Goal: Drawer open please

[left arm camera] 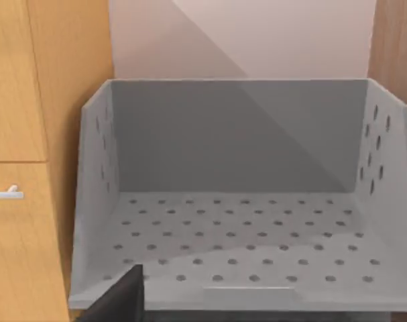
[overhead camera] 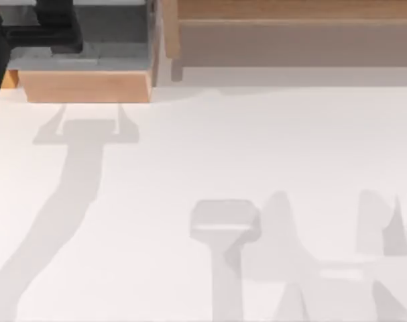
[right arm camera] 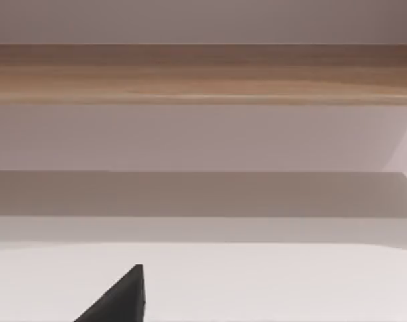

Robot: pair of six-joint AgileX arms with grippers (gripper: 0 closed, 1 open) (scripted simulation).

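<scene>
drawer (overhead camera: 86, 86): far end cut by top edge, part under left arm (overhead camera: 49, 30) | shelf (overhead camera: 290, 40): cut top and right

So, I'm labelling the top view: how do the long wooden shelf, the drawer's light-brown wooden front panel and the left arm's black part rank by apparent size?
1. Long wooden shelf, though cut off by the frame.
2. Light-brown wooden front panel.
3. Left arm's black part, though it is nearer the camera, so unsure.
</scene>
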